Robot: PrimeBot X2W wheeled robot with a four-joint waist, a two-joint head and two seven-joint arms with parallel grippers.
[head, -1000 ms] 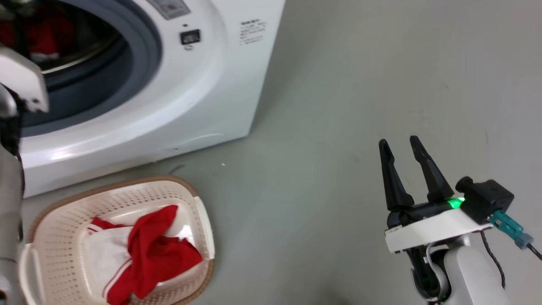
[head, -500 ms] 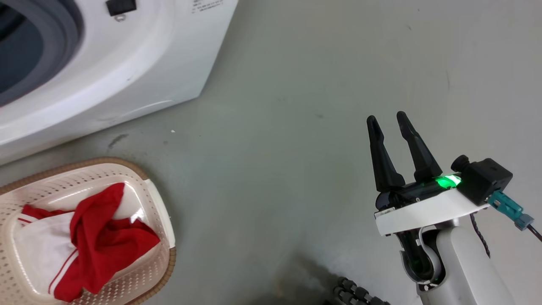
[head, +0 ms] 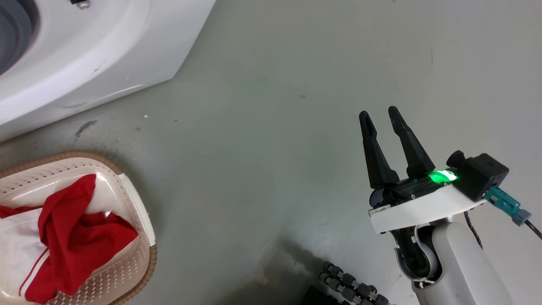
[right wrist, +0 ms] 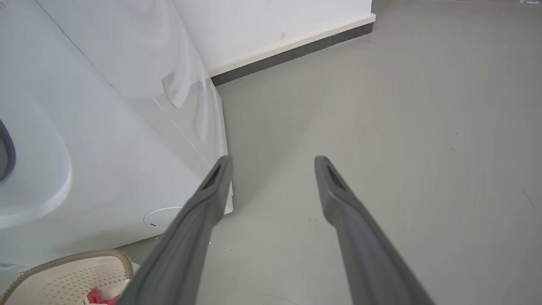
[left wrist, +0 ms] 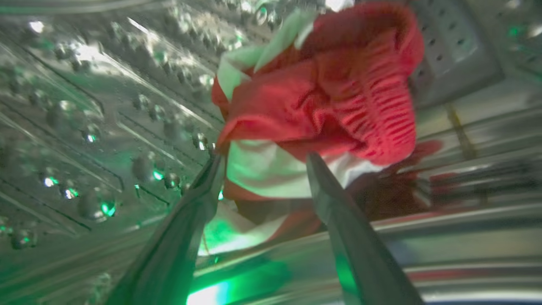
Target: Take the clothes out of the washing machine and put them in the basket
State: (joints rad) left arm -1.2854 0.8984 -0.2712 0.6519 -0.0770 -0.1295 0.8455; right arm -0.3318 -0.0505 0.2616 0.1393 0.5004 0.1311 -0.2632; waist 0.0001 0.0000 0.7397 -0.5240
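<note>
Inside the washing machine's steel drum (left wrist: 84, 106), a red and white garment (left wrist: 322, 93) lies bunched just ahead of my left gripper (left wrist: 266, 157). The gripper is open, its fingertips on either side of the garment's white lower part. In the head view the washing machine (head: 84, 63) fills the top left. The basket (head: 135, 207) sits on the floor at the lower left and holds red and white clothes (head: 72, 237). My right gripper (head: 378, 112) hovers open and empty over the floor at the right. In its wrist view, the right gripper (right wrist: 273, 161) points past the machine's corner (right wrist: 106, 127) and the basket's rim (right wrist: 72, 271).
Grey floor spreads between the basket and my right arm. A black ribbed cable (head: 351, 288) lies at the bottom edge. A white wall with a dark baseboard (right wrist: 292, 51) runs behind the machine.
The head camera has swung, so the machine and basket slid left in the picture and the porthole mostly left it. The right gripper stays open in much the same pose.
</note>
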